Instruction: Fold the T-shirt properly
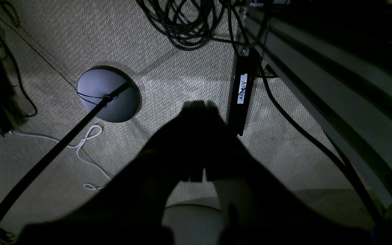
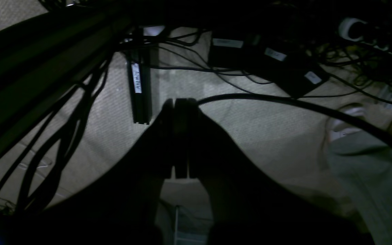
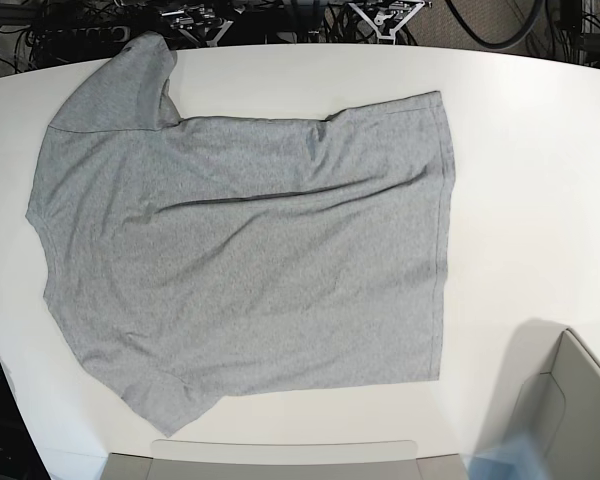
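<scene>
A heather-grey T-shirt [image 3: 245, 250] lies spread flat, plain side up, across a white counter [image 3: 520, 180] in the base view, with neither arm over the cloth. The garment lies sideways: its hem runs down the right side of the view, one short sleeve [image 3: 125, 85] reaches toward the far left corner of the counter, and the other sleeve [image 3: 165, 400] points toward the near edge. Soft wrinkles cross the upper half of the fabric, and a small fold shows along the far edge near the hem. The shirt rests almost wholly on the counter and nothing lies on it.

Both wrist cameras look down at a pale woven carpet [image 1: 168, 51] rather than at the counter. The left hand [image 1: 199, 105] appears as a dark silhouette with its two fingers pressed together, pinching nothing and touching nothing. Beyond it on the floor are a round dark stand base [image 1: 109, 93] with a black pole rising from it, a coil of black cables [image 1: 185, 23], a loose white cord [image 1: 87, 136] and a black bar with a white handwritten label [image 1: 242, 88].

The right hand [image 2: 180, 102] is likewise in shadow, its fingers closed flat against each other and empty. A thick black cable [image 2: 284, 102] arcs across the carpet behind it, and black boxes with white labels [image 2: 271, 58] sit among tangled wires.

Light grey box edges [image 3: 570, 400] show at the near right corner of the base view.
</scene>
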`<action>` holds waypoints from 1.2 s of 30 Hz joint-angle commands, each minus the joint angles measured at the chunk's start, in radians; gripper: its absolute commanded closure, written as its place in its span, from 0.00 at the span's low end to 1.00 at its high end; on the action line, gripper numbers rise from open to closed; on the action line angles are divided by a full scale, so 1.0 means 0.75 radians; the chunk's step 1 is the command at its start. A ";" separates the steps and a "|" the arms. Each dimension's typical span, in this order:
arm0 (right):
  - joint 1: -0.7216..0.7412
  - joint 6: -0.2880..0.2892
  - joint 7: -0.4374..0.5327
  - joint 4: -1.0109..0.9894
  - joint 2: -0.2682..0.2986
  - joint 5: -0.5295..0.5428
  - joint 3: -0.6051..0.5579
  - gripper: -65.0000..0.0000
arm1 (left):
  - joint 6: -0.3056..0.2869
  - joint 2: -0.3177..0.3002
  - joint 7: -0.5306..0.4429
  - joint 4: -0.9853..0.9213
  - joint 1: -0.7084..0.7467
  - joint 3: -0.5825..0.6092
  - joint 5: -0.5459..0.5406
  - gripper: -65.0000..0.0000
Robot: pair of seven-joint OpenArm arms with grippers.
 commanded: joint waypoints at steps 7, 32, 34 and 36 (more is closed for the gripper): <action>0.000 0.008 0.002 0.001 0.003 -0.001 -0.003 0.99 | 0.009 0.004 -0.006 0.000 -0.003 -0.001 -0.001 1.00; -0.021 0.008 0.002 0.000 0.040 -0.001 -0.001 0.99 | 0.009 0.004 -0.006 0.004 -0.003 -0.001 -0.001 1.00; -0.021 0.008 0.002 0.000 0.040 -0.001 -0.003 0.99 | 0.009 0.004 -0.006 0.004 -0.003 -0.001 -0.001 1.00; -0.021 0.008 0.002 0.000 0.040 -0.001 -0.003 0.99 | 0.009 0.004 -0.006 0.004 -0.003 -0.001 -0.001 1.00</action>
